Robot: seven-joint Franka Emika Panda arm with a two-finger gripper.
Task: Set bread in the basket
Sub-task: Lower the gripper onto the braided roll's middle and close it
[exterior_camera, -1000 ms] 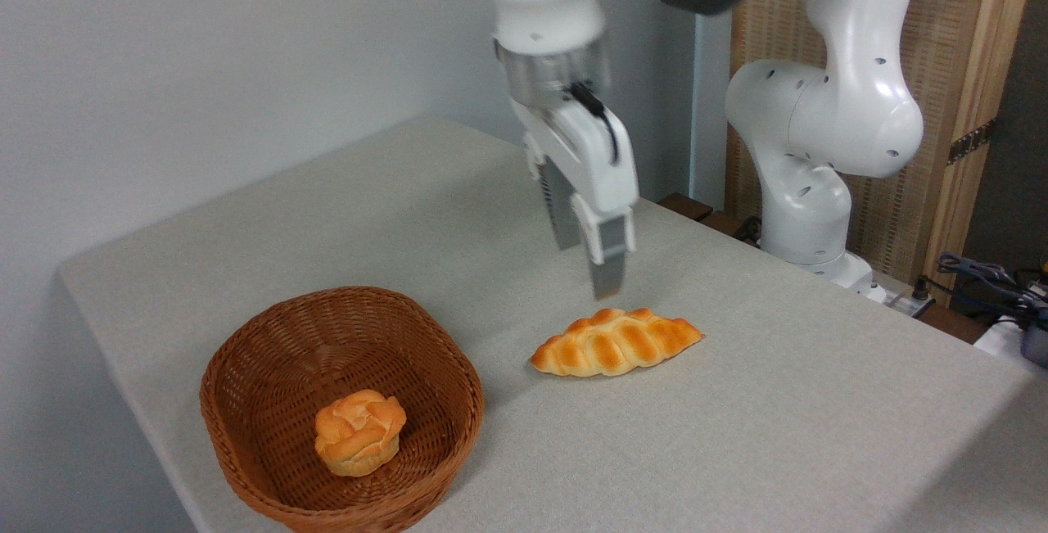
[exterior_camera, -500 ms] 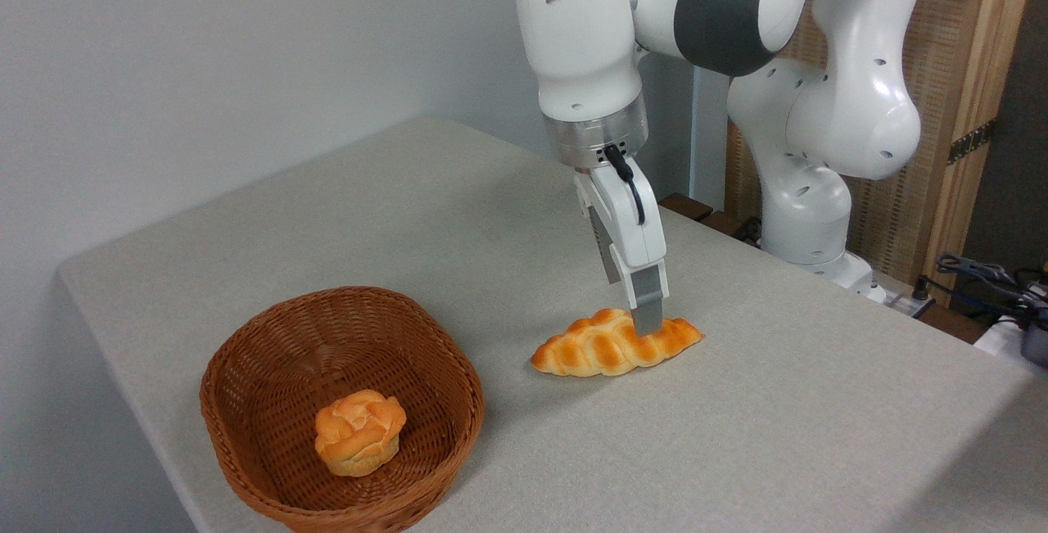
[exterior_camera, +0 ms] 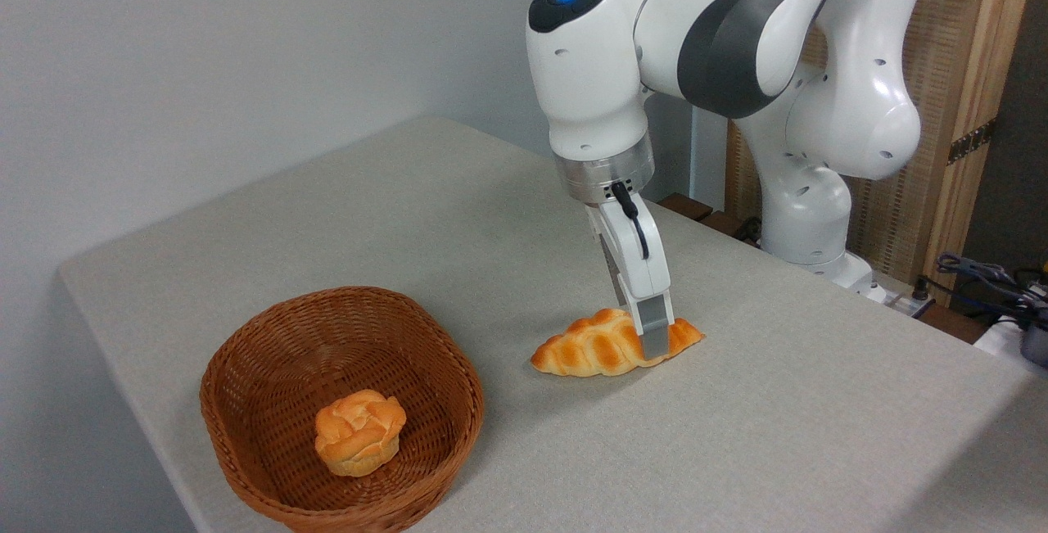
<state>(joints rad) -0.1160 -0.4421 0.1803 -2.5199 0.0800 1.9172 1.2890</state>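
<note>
Pincer point(exterior_camera: 647, 335): it has come down over the last second from a position clear above the bread point(exterior_camera: 614, 343) to one level with it. Half a second ago the near finger tip touched the loaf's top; now the near finger point(exterior_camera: 654, 335) lies across the loaf's front face, right of its middle, reaching almost to the table point(exterior_camera: 737, 435). The far finger is hidden behind the loaf and the pincer body. Judged from this, the fingers straddle the loaf, but whether they have closed on it cannot be told: no squeeze or lift is visible.

Bread: it lies flat on the table in the same place and heading as before, undisturbed by the descent. It is not yet in the basket point(exterior_camera: 246, 369).

Meaning for the task: the approach has brought the pincer to the loaf, and the grasp comes next if it is not already made. Lift and transfer remain.

Arm: the wrist is directly above the pincer, fingers pointing down with a slight lean toward the camera. The forearm runs up and to the right toward the base at the table's far right edge.

Outward from the pincer: the basket stands well apart to the lower left, open side up. A bun point(exterior_camera: 360, 431) already sits in it, leaving free floor on the side nearer the pincer.
</note>
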